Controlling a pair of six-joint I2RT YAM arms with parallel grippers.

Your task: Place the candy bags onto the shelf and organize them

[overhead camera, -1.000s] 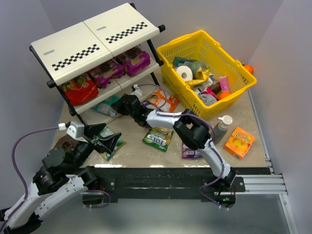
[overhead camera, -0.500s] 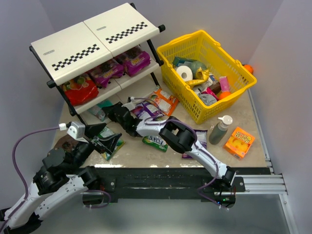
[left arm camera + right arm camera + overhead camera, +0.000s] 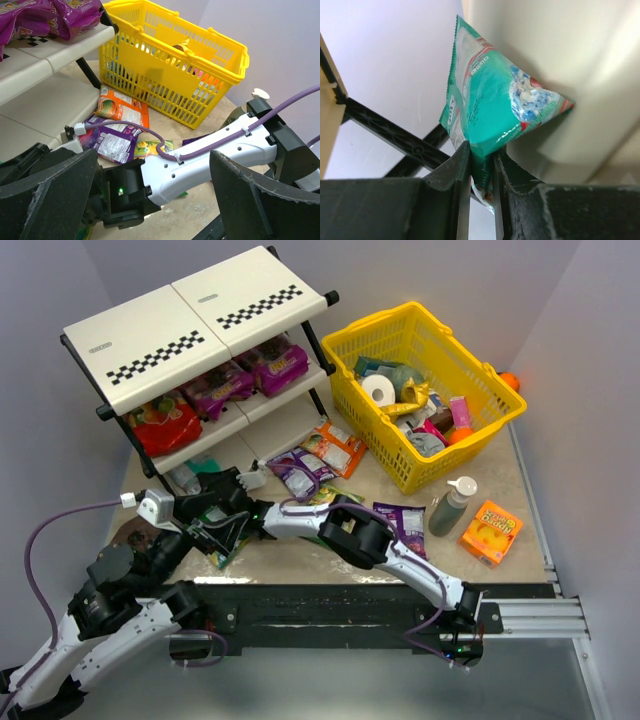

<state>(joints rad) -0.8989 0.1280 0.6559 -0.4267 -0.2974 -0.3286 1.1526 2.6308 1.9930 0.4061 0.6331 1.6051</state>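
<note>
- The right end effector [image 3: 479, 160] is clamped on the bottom edge of a teal candy bag [image 3: 495, 105]. Its two fingers pinch bunched-up film, which keeps them slightly apart.
- The left end effector [image 3: 226, 538] has its fingers spread wide and holds nothing. It hovers high over the counter [image 3: 300, 550] near the front left, above a green bag [image 3: 214, 516].
- The teal candy bag stands up from the fingers at the left end of the lowest tier of the shelf [image 3: 190, 325]. Its upper corner is close against a cream panel, though the pictures do not show whether it touches.
- Purple bags [image 3: 245, 375] and a red bag [image 3: 163, 423] already lie on the middle tier. An orange bag [image 3: 335, 447] and other purple ones [image 3: 300, 468] lie loose on the counter beside the yellow basket [image 3: 425, 385].
- The pouch looks light, soft and glossy, so it probably bends and slips easily, and its contents would likely shift as it tilts.
- The flat sealed edge looks like the best place to grip. The puffed middle would likely squash or slide between the fingers.
- On the slanted tier, a released bag may slide forward, so it likely needs to be laid flat and low before it is let go.
</note>
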